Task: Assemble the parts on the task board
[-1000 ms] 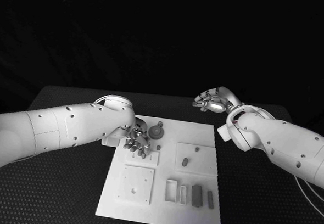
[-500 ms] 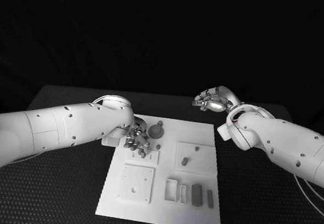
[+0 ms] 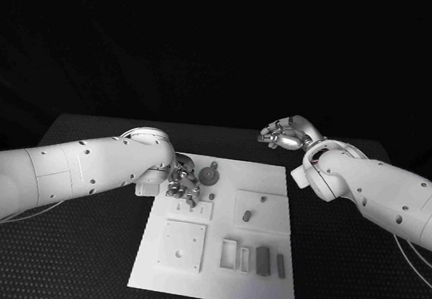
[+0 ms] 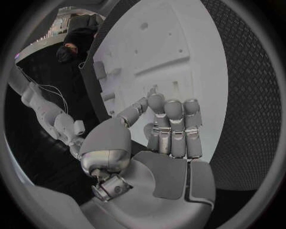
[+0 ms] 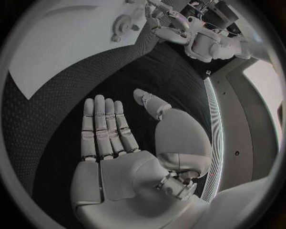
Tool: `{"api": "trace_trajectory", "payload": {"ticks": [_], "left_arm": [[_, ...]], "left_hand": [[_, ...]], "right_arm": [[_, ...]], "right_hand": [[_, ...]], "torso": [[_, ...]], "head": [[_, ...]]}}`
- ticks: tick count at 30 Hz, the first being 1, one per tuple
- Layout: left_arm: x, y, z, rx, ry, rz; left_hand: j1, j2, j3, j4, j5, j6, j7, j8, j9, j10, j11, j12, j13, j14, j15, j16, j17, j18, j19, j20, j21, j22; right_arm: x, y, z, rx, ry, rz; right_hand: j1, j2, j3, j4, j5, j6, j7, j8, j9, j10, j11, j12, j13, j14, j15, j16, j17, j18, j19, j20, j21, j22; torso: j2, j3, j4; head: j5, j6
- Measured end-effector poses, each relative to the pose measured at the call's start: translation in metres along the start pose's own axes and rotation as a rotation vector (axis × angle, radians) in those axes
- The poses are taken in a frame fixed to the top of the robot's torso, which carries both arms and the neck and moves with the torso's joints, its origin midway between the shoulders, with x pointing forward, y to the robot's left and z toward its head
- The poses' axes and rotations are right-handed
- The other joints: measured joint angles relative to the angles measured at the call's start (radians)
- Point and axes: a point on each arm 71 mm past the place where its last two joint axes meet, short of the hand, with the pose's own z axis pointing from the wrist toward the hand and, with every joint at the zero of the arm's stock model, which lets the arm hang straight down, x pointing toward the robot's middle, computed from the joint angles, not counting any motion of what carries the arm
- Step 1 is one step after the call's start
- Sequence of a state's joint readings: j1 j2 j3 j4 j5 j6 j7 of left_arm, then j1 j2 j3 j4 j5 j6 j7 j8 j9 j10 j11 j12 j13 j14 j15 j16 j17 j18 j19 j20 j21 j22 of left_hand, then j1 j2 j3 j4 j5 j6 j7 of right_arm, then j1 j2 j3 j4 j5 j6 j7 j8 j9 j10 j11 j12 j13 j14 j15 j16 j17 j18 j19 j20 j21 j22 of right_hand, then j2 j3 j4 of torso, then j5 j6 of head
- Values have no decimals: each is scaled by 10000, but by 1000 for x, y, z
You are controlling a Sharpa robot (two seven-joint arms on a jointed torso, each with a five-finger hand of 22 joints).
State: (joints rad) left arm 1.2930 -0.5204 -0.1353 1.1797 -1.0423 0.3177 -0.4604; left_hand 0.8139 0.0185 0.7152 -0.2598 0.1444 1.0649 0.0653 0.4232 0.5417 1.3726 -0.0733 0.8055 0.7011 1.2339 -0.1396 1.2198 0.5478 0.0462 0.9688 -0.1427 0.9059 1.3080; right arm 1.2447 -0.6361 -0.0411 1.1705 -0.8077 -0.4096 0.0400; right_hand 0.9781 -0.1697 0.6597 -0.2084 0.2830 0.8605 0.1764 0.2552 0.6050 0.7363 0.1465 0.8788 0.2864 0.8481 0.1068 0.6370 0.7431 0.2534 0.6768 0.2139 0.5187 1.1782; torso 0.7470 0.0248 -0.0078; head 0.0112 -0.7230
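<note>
A: How is the board (image 3: 263,288) positioned?
B: It is laid flat at mid-table, white, with raised square plates.

A: And the parts?
B: A round gear (image 3: 208,174) is seated near the far edge; a peg (image 3: 246,214) is set in a square plate; bars (image 3: 263,259) are laid beside the near slots.

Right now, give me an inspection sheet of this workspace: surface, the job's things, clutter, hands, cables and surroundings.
Surface: black table with a textured top.
Job's things: white task board lies mid-table; a gear-shaped part sits near its far edge, a small peg on a raised square, and slim bar parts by the slots nearer the robot.
Clutter: nothing seen.
Hands: left hand over the board's far left area, fingers together, apparently holding a part; right hand raised beyond the board, open and flat in the right wrist view.
Cables: thin cable beside the right arm.
Surroundings: dark; a person seen.
</note>
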Motion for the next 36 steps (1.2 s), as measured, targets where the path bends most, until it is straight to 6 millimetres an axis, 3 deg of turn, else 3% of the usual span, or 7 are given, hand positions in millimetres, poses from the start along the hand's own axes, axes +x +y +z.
{"api": "trace_trajectory", "payload": {"ticks": [14, 24, 30, 36], "left_arm": [[8, 7, -17, 486, -990, -857], [28, 27, -33, 617, -2586, -1461], [46, 31, -36, 782, -3393, -1484], [50, 31, -40, 1001, -4170, -1561]], "left_hand": [[89, -89, 6, -76, 520, 15, 14, -22, 4, 133, -90, 28, 71, 152, -49, 117, 36, 0, 142, -72, 95, -2], [162, -161, 13, -96, 599, 25, 23, -83, 7, 320, -173, 69, 106, 322, -102, 233, 63, 0, 268, -126, 192, -3], [252, -252, 33, -107, 599, 45, 42, -63, 6, 345, -164, 69, 117, 360, -99, 233, 63, -1, 338, -125, 193, -4], [314, -314, 88, -55, 599, 56, 52, -57, 6, 374, -157, 69, 127, 406, -119, 232, 62, -3, 374, -161, 193, -5]], "right_arm": [[-3, -2, -2, 37, -34, -13], [-8, -6, -4, 106, -100, -40], [-10, -8, -5, 142, -133, -55], [-11, -9, -5, 156, -147, -60]], "right_hand": [[0, 0, 0, 0, -1, 0, 0, 0, 0, 0, 0, 39, 0, 1, -1, 0, 0, 0, 0, 0, 0, -2], [0, 0, 0, 0, -1, 0, -1, 0, 0, 0, 0, 40, -9, 1, -1, 0, 0, 0, 0, 0, 0, 8], [0, 0, 0, 0, -1, 1, 0, 0, 0, 0, 0, 39, -8, 1, -1, 0, 0, 0, 0, 0, 0, 7], [0, 0, 0, 0, -1, 1, 0, 0, 0, 0, 0, 39, -8, 1, -1, 0, 0, 0, 0, 0, -26, 16]], "torso": [[-1, 0, 6], [-13, -2, 25], [-23, -6, 50], [-46, -5, 90]], "head": [[1, 2], [-11, -10], [-11, -12], [-15, -37]]}}
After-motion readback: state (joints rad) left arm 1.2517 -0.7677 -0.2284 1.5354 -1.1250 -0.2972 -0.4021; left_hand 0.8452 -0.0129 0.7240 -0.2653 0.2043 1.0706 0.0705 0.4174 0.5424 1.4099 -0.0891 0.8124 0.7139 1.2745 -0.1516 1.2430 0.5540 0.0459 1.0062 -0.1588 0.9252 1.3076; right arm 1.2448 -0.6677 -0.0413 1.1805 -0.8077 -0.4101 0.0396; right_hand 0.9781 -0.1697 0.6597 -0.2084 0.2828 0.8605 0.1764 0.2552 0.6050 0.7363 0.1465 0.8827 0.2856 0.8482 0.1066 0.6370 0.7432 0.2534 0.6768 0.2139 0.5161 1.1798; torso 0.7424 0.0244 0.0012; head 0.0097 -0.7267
